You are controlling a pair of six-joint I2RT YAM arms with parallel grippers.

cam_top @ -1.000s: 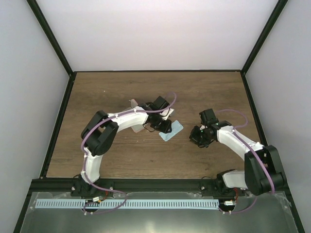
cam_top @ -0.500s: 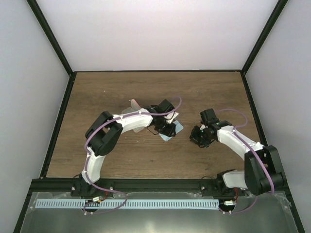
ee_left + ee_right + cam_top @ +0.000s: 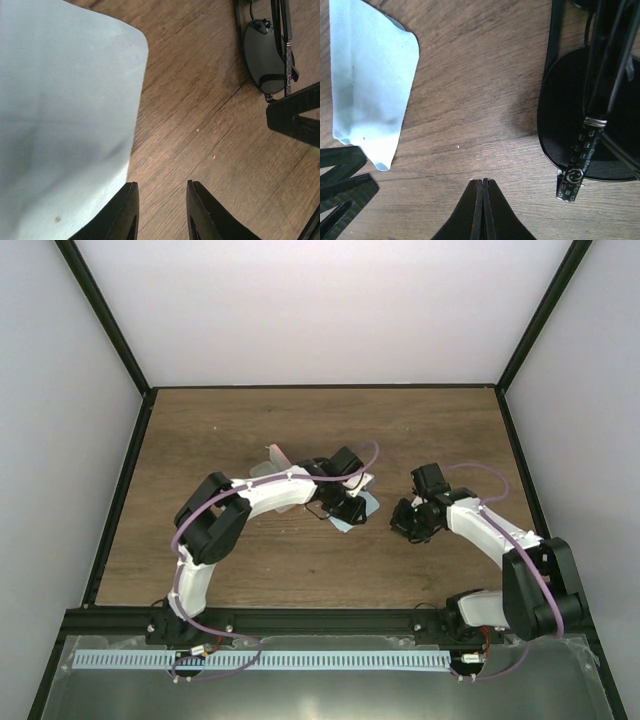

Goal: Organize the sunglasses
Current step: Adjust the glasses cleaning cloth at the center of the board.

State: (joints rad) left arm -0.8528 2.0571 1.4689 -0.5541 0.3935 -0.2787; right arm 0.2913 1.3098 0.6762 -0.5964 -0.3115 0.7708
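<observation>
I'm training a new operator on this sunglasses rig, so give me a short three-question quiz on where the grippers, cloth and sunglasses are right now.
1. In the right wrist view, which lies further left: the light blue square cloth or the black thin-framed sunglasses?
2. True or false: the right gripper is clamped on the sunglasses.
3. Between the left gripper's fingertips shows: A the cloth, B the brown wooden table, C the sunglasses.
Key: 1 the cloth; 2 false, it is shut on nothing; 3 B.

Black sunglasses [image 3: 585, 125], pale blue cloth [image 3: 370, 75]
</observation>
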